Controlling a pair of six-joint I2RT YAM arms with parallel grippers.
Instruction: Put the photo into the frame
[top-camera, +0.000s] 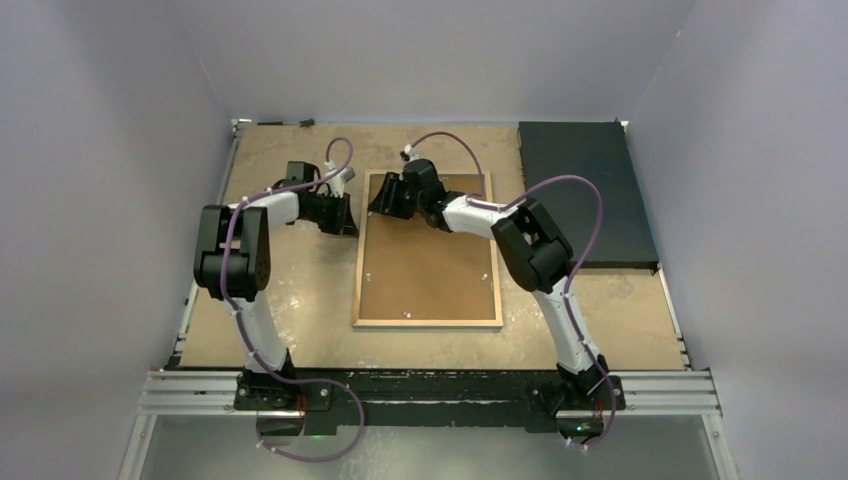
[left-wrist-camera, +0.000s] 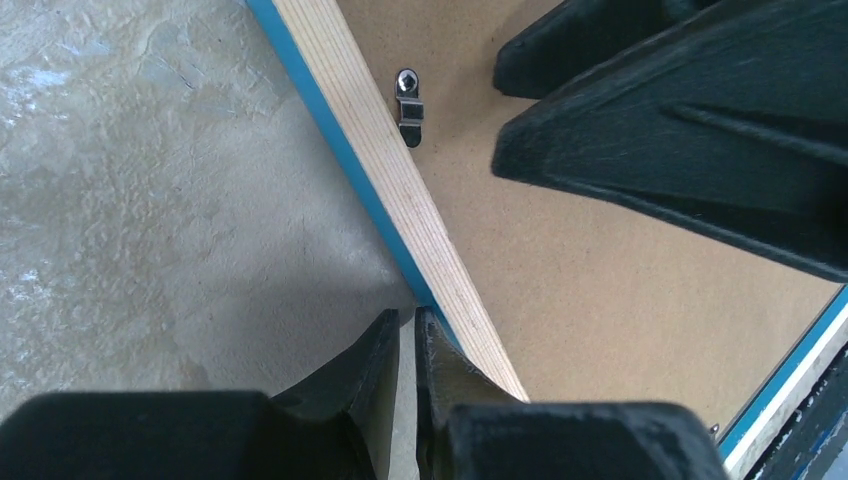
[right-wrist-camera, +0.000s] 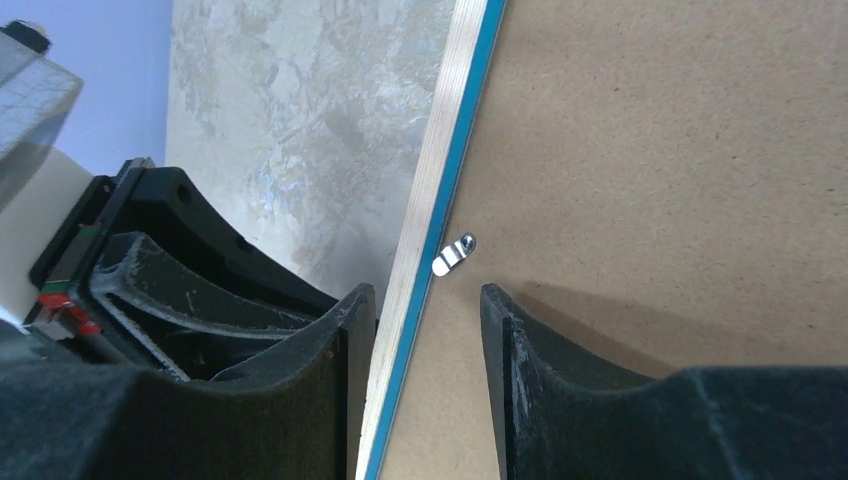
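The frame (top-camera: 358, 270) lies face down on the table, tan rim up, with the brown backing board (top-camera: 428, 255) inside it. Its blue side edge shows in the left wrist view (left-wrist-camera: 345, 150) and the right wrist view (right-wrist-camera: 455, 190). The photo is not in view. My left gripper (top-camera: 348, 215) (left-wrist-camera: 407, 318) is shut with a thin gap and empty, its tips against the frame's outer left edge near the far corner. My right gripper (top-camera: 385, 200) (right-wrist-camera: 418, 295) is open, both fingers over the board, at the frame's far left corner.
A dark rectangular mat (top-camera: 585, 190) lies at the far right of the table. Small metal turn clips sit on the board by the rim (left-wrist-camera: 408, 105) (right-wrist-camera: 452, 255). Grey walls close in the table on three sides.
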